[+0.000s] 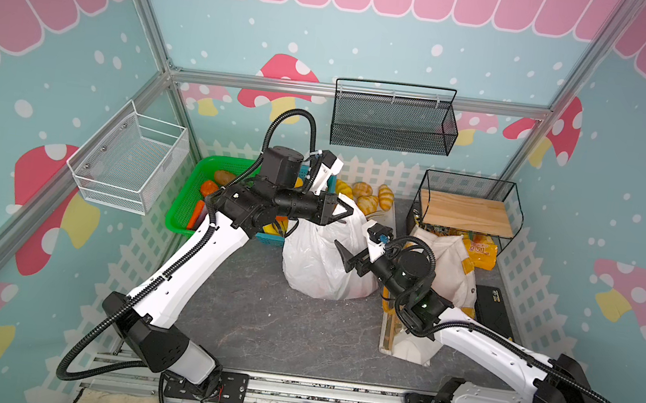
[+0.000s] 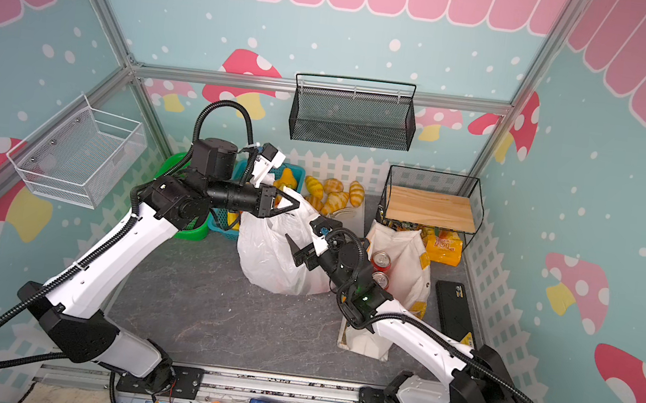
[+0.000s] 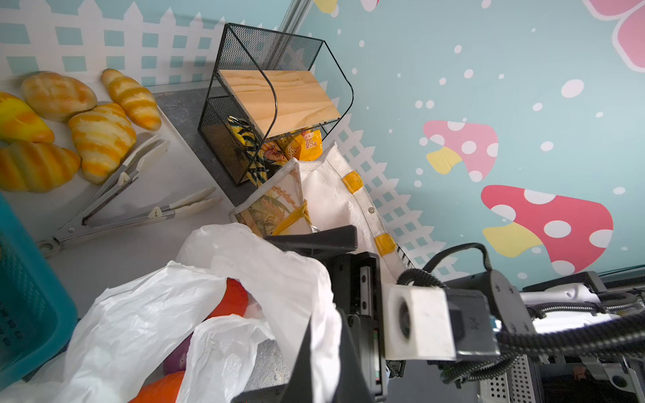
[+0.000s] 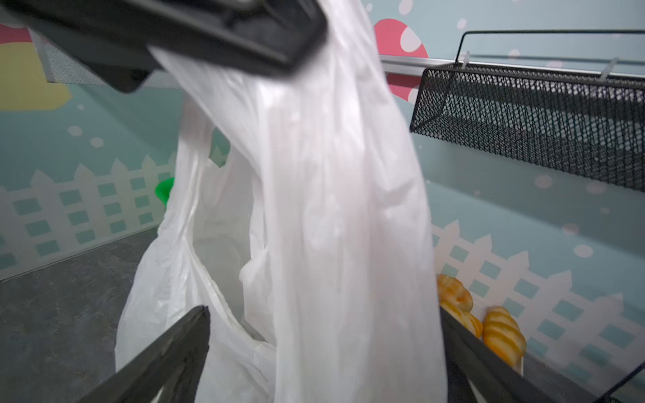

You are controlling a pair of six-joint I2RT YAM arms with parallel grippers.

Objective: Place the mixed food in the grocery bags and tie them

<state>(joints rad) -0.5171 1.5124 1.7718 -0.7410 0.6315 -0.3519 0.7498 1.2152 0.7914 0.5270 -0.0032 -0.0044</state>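
The crinkly white plastic bag (image 1: pixel 318 260) (image 2: pixel 268 254) stands mid-table. My left gripper (image 1: pixel 343 213) (image 2: pixel 291 205) is shut on one of its handles (image 3: pixel 324 335) and holds it stretched upward. Through the bag's mouth I see a red rounded food (image 3: pixel 232 300) and a purple onion (image 3: pixel 178 356). My right gripper (image 1: pixel 350 241) (image 2: pixel 300 233) (image 4: pixel 324 349) is open, its jaws standing on either side of the hanging strip of plastic (image 4: pixel 331 209). The white tote with yellow patches (image 1: pixel 452 264) (image 2: pixel 407 254) stands to the right. Two red soda cans (image 2: pixel 381 262) sit inside it.
Green (image 1: pixel 187 202) and teal (image 1: pixel 270 238) baskets of fruit stand back left. Croissants (image 1: pixel 367 199) and tongs (image 3: pixel 122 195) lie on a white tray behind the bag. A black wire shelf (image 1: pixel 466 216) is back right, with a flat black box (image 1: pixel 494 311) in front of it.
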